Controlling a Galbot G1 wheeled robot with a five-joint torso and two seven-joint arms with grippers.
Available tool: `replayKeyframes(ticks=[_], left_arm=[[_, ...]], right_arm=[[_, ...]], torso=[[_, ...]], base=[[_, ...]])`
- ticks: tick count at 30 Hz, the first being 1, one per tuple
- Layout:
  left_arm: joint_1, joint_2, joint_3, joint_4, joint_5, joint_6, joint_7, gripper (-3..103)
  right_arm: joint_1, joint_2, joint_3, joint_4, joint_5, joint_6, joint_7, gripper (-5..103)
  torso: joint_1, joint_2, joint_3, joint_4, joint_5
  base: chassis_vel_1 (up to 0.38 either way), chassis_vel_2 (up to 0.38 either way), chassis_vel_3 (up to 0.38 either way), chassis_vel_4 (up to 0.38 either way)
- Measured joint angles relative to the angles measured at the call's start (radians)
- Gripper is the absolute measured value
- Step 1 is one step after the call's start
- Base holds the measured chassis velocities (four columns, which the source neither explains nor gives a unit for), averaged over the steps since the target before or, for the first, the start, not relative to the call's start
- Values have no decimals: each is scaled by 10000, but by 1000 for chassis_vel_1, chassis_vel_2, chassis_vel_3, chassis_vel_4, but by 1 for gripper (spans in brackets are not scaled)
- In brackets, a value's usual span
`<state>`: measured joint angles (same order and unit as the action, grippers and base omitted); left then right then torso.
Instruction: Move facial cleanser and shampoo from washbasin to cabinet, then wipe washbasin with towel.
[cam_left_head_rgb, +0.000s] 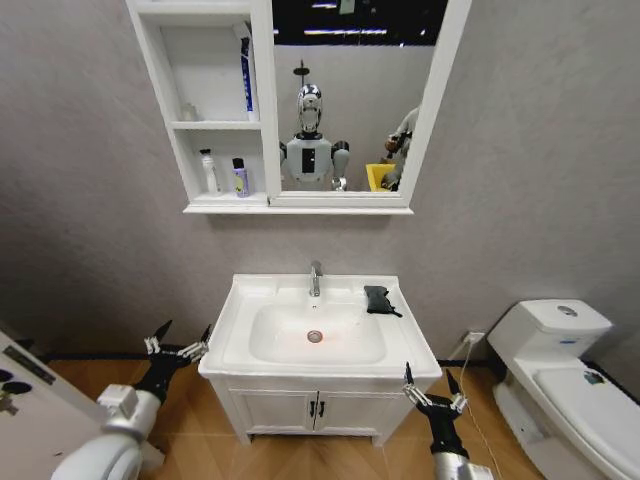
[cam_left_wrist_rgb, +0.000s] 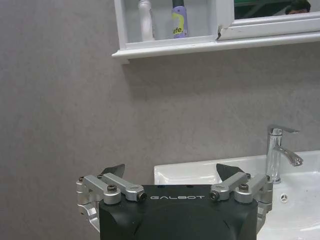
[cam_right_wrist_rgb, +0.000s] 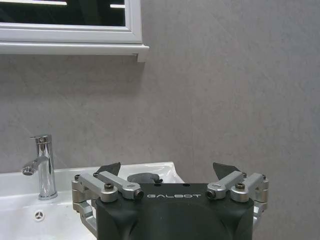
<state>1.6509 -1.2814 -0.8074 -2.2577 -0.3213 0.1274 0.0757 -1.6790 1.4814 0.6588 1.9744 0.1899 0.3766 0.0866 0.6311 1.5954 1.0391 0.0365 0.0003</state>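
The white washbasin (cam_left_head_rgb: 240, 300) stands in front of me with its chrome tap (cam_left_head_rgb: 315, 278). On its right back rim lies the small black towel (cam_left_head_rgb: 378, 299), also visible beyond my right gripper (cam_right_wrist_rgb: 145, 177). Up on the wall, the cabinet (cam_left_head_rgb: 160, 80) holds a white bottle (cam_left_head_rgb: 209, 172) and a purple black-capped bottle (cam_left_head_rgb: 240, 178) on its lowest shelf; which is the shampoo or facial cleanser I cannot tell. A blue tube (cam_left_head_rgb: 246, 75) leans in the middle shelf. My left gripper (cam_left_head_rgb: 180, 340) hangs open left of the basin. My right gripper (cam_left_head_rgb: 432, 385) is open above its front right corner.
A white toilet (cam_left_head_rgb: 570, 370) stands at the right. Beneath the basin is a two-door vanity (cam_left_head_rgb: 315, 408). The mirror (cam_left_head_rgb: 350, 100) beside the cabinet reflects the robot. A white object (cam_left_head_rgb: 30, 400) sits at the lower left over the wooden floor.
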Motion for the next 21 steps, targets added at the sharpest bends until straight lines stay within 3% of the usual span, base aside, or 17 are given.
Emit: replayKeyframes(ticks=[1, 4, 10, 13, 14, 17, 18, 19, 21], left_arm=[[0, 0, 0, 0, 0, 0, 0, 100], [138, -854, 170, -92, 199, -48, 61, 100], [102, -917, 244, -104, 228, -29, 61, 100], [56, -899, 274, -99, 220, -8, 53, 100], [56, -899, 274, -99, 220, -8, 53, 100], [30, -876, 292, -82, 199, 7, 45, 100], [30, -876, 292, -82, 199, 7, 45, 100], [19, -868, 297, -75, 193, 13, 36, 100], [12, -862, 302, -72, 187, 19, 29, 100]], right_arm=[[0, 0, 0, 0, 0, 0, 0, 100], [528, -51, 45, 546, 121, -906, -76, 100], [1337, -178, 41, 783, 327, -1846, -101, 100], [2778, -662, -17, 642, 1235, -3421, 116, 100], [2778, -662, -17, 642, 1235, -3421, 116, 100], [4667, -1413, -59, -256, 2724, -5016, 476, 100], [4667, -1413, -59, -256, 2724, -5016, 476, 100], [5718, -1869, -133, -1123, 3154, -5538, 445, 100], [6547, -2155, -370, -1979, 3202, -5715, 232, 100]], torso=[[0, 0, 0, 0, 0], [2, -2, 1, -2, -2], [2, -2, 1, -3, 0], [2, -2, 2, -1, -1], [2, -2, 2, -1, -1], [4, -4, 3, 4, 0], [4, -4, 3, 4, 0], [4, -4, 4, 0, -4], [5, -4, 4, -2, -3]], base=[[0, 0, 0, 0], [0, 0, 0, 0], [0, 0, 0, 0], [0, 0, 0, 0], [0, 0, 0, 0], [0, 0, 0, 0], [0, 0, 0, 0], [0, 0, 0, 0], [0, 0, 0, 0]])
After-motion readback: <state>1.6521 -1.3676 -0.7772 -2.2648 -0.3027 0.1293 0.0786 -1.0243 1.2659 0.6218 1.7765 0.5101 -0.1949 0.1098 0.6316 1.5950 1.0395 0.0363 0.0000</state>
